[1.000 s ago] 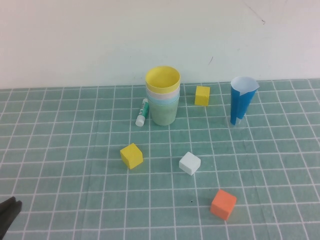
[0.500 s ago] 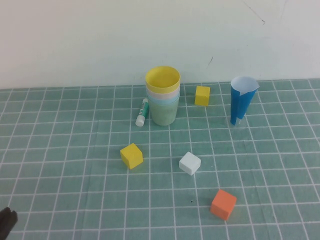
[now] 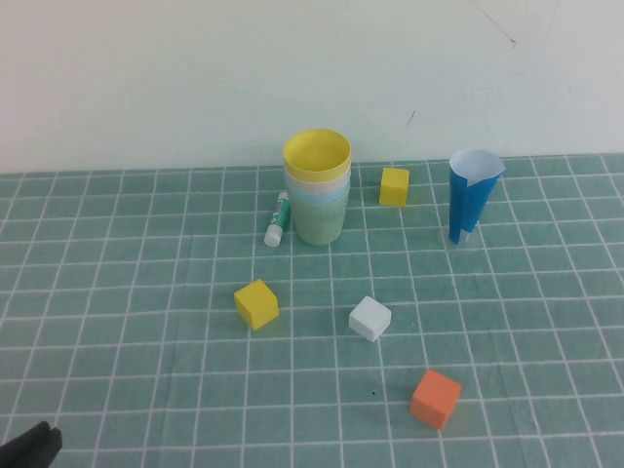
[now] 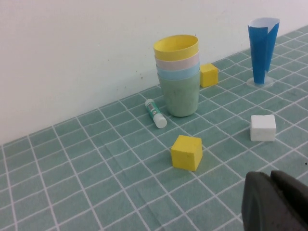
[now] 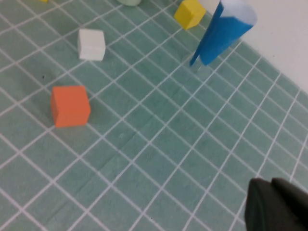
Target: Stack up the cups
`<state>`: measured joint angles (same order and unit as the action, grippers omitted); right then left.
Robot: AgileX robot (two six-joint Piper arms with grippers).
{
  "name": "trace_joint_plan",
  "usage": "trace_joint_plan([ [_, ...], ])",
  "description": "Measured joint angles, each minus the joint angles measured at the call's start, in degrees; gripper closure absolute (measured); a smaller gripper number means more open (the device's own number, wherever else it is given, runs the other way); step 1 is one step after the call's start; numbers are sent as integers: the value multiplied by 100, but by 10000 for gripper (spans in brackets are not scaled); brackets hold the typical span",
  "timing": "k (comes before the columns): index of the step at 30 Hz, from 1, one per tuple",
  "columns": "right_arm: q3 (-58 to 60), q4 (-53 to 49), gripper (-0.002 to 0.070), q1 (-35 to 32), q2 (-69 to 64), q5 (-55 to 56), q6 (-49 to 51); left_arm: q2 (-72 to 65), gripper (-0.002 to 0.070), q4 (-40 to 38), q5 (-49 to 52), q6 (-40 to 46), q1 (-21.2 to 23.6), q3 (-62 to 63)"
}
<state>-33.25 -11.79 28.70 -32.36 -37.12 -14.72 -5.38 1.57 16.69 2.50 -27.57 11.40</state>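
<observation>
cups nested at far edge | left gripper near-left corner, fingers together | right gripper fingers together | arms best kept parked

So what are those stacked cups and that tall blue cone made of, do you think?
The stacked cups look like matte pastel plastic: smooth, even walls with thick rounded rims. The blue cone seems rolled paper or thin card, blue outside, white inside, with an overlapping edge, though I can't be sure. The left gripper sits at the near left corner; the right gripper appears only in its wrist view. Both look shut.
</observation>
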Motion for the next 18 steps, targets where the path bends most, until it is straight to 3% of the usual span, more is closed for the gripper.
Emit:
trace_joint_plan([
  [10, 1591, 47, 678, 228, 865, 216, 0, 0, 676, -103, 0, -24, 0, 0],
  [18, 2019, 59, 678, 242, 865, 422, 0, 0, 676, -116, 0, -24, 0, 0],
])
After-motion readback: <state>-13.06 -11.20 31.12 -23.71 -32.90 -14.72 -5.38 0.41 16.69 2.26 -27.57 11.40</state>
